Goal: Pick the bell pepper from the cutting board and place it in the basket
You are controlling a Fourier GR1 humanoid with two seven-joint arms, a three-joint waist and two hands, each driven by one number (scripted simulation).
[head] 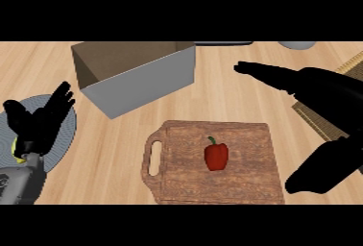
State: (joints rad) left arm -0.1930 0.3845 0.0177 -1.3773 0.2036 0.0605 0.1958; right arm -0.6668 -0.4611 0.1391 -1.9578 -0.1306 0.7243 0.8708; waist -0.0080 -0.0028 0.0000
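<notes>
1. Along the right edge, the right hand (322,91) hangs over the woven basket (353,63), fingers straight and spread, holding nothing; bare counter (234,103) separates it from the cutting board (248,185).
2. At the left edge, the left hand (39,122) rests open, fingers up, above a striped plate (67,129); a yellow scrap (17,150) there may be food.
3. Mid-board lies the bell pepper (216,156), apart from both hands.
4. Behind the board stands a grey open box.

Small red bell pepper (216,156) with a green stem at its far end lies lengthwise near the middle of the brown wooden cutting board (248,185). Board lies flat, handle slot on its left side. Open-topped rectangular box (145,84), grey walls and brown inside, stands beyond the board's left corner, apart from it and set askew.
</notes>
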